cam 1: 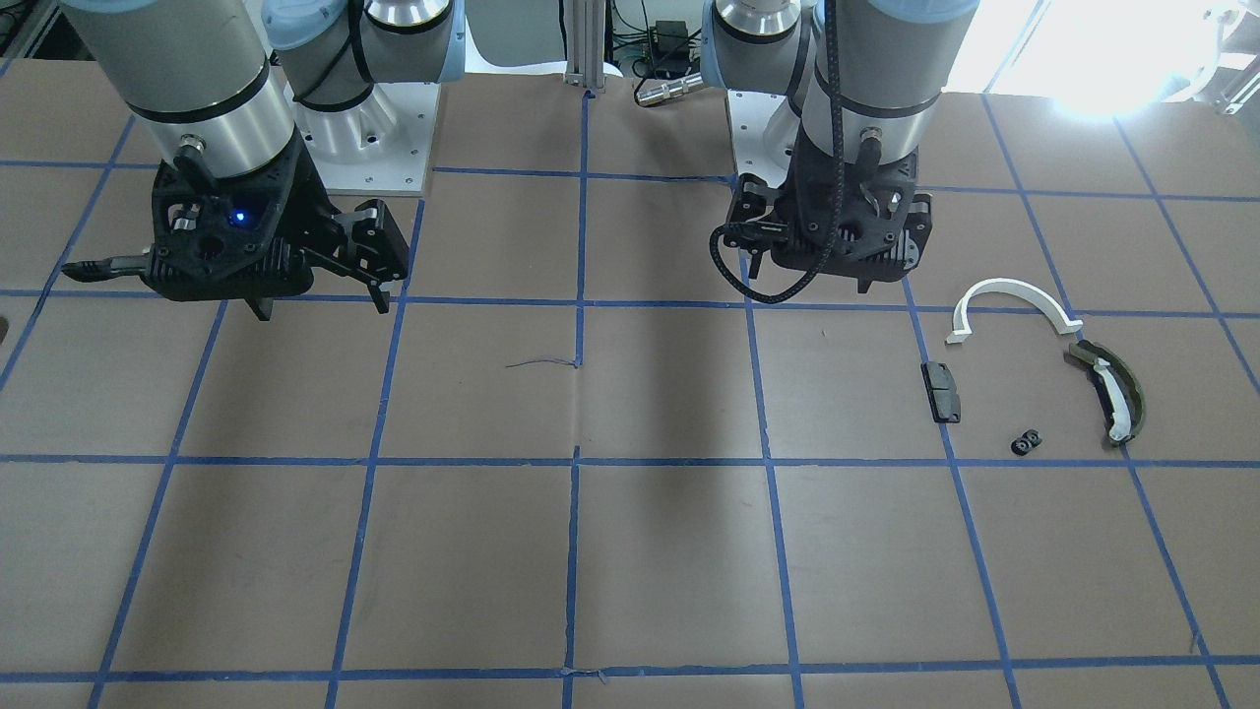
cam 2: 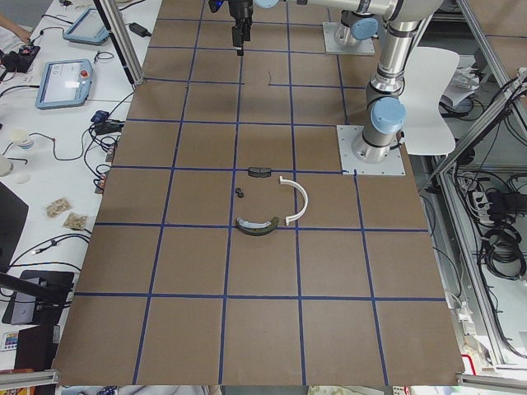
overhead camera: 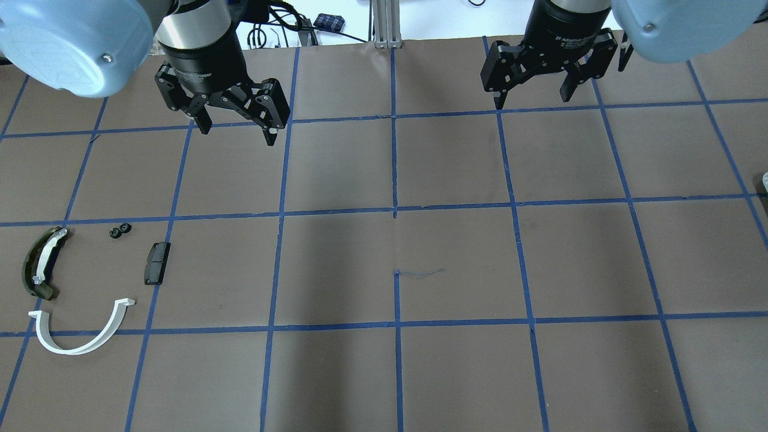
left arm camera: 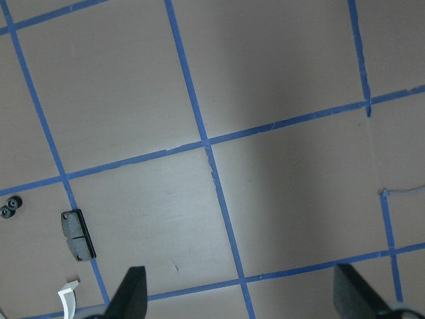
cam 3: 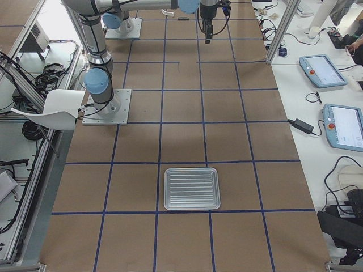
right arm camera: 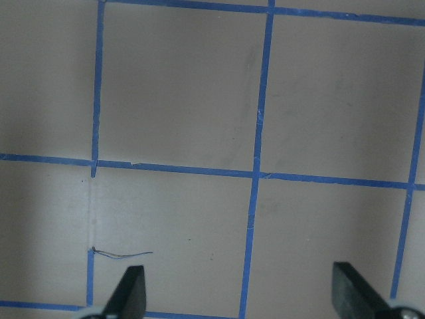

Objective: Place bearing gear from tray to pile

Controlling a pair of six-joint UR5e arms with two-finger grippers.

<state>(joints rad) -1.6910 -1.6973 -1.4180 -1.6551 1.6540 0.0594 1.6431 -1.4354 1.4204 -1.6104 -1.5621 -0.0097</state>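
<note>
Overhead exterior shows the left pincer (overhead camera: 238, 135) and right pincer (overhead camera: 532, 102) both spread wide, holding nothing above the bench (overhead camera: 396, 240), probably because the gear (overhead camera: 120, 230) already lies in the pile (overhead camera: 36, 270), out to the left of the left pincer.

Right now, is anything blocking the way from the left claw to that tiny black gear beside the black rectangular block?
Nothing visible does. Only bare brown table lies between the open left gripper and the tiny black gear, which sits apart from the black rectangular block.

White arc (left arm camera: 66, 297) cut by bottom edge — small black part (left arm camera: 9, 207) indistinct
</note>
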